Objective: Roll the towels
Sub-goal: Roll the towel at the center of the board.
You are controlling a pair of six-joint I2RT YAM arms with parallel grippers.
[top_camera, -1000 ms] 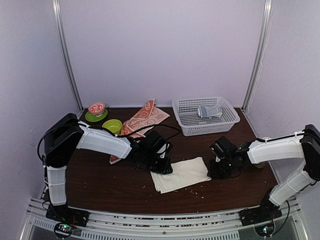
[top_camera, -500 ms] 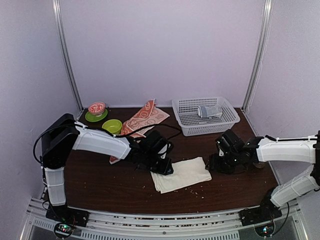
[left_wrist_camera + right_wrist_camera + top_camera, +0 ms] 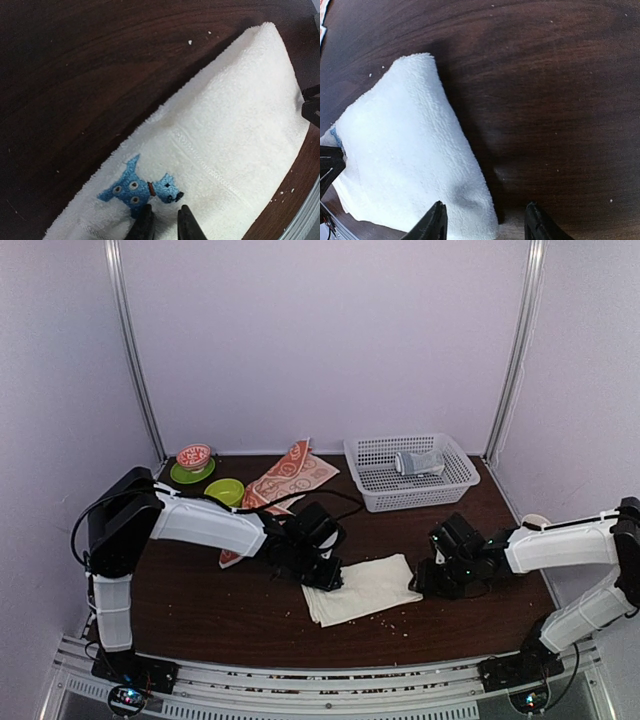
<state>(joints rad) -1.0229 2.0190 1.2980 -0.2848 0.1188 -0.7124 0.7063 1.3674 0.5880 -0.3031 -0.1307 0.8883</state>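
Observation:
The cream-white towel (image 3: 365,587) lies folded flat at the table's front centre. Its embroidered blue dog (image 3: 140,187) sits at the left end. My left gripper (image 3: 325,578) is down on that end, and its fingers (image 3: 164,220) stand almost together with a pinch of white towel (image 3: 230,135) between them. My right gripper (image 3: 425,582) is low at the towel's right edge. It is open (image 3: 487,222), with the towel's corner (image 3: 405,150) under its left finger and bare wood under the right one. The orange-red patterned towel (image 3: 285,480) lies crumpled at the back, behind the left arm.
A white basket (image 3: 380,495) at the back right holds a small grey-blue cloth bundle (image 3: 418,462). A green bowl (image 3: 225,491) and a red bowl on a green plate (image 3: 193,456) stand at the back left. A white cup (image 3: 533,523) shows behind the right arm. Crumbs dot the wood near the towel.
My right gripper has opened, lifted back and come down again at the towel's right edge. The left gripper has stayed on the towel's left end.

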